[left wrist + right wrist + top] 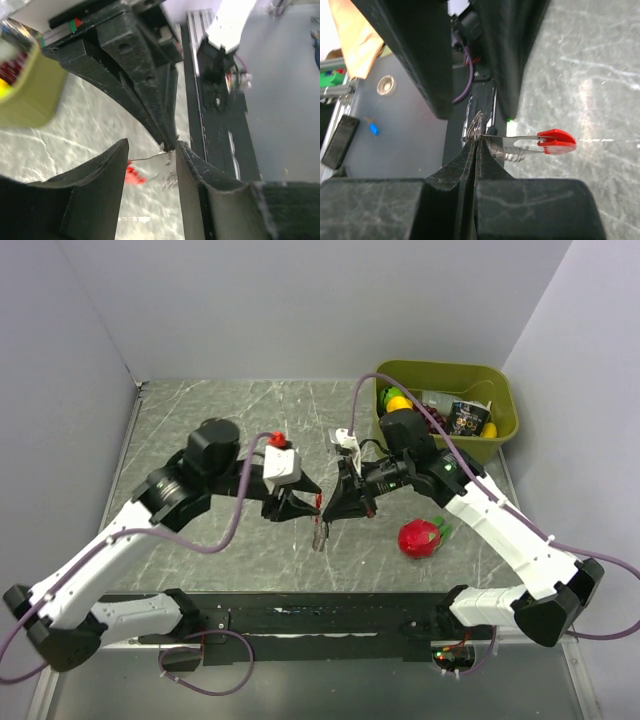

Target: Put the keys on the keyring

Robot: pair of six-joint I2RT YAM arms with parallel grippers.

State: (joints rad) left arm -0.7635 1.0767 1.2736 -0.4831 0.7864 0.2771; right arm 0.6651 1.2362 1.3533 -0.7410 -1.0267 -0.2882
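Both arms angle inward, tips meeting over the stone-patterned counter (200,430). The right gripper (475,146) is pressed together, pinching the thin wire keyring (478,124). The jagged silver, red-headed keys (540,142) hang off it, inside the spread left gripper (150,160).

I see my left arm (110,552) and right arm (500,528) reaching inward, tips almost meeting: left gripper (151,150) parted, right gripper (474,147) pinched tight.

Robot lab: grey-walled marble-look table (230,420)
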